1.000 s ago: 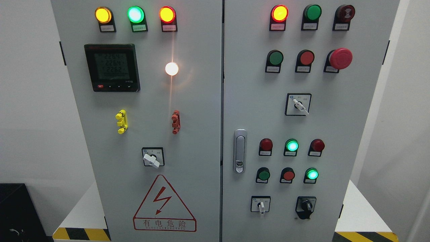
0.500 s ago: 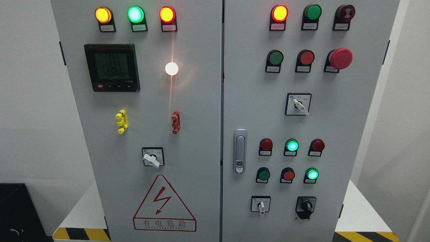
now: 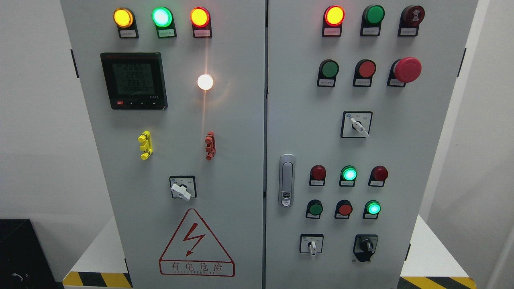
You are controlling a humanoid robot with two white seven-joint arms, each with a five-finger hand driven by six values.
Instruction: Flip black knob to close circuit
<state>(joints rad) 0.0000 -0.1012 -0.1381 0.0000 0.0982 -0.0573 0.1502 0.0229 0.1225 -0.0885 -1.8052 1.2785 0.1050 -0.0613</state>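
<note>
The black knob (image 3: pixel 366 244) sits at the lower right of the grey control cabinet's right door (image 3: pixel 421 160), on a black plate, its pointer standing roughly upright. Neither of my hands nor arms shows in the head view. Nothing touches the knob.
A white-handled selector (image 3: pixel 312 246) sits left of the knob, and others sit higher up (image 3: pixel 358 127) and on the left door (image 3: pixel 181 190). Rows of lit and unlit lamps and buttons, a red mushroom button (image 3: pixel 407 69), a door latch (image 3: pixel 286 180) and a meter (image 3: pixel 134 80) fill the panel.
Only the meter digits flicker; nothing else has moved.
</note>
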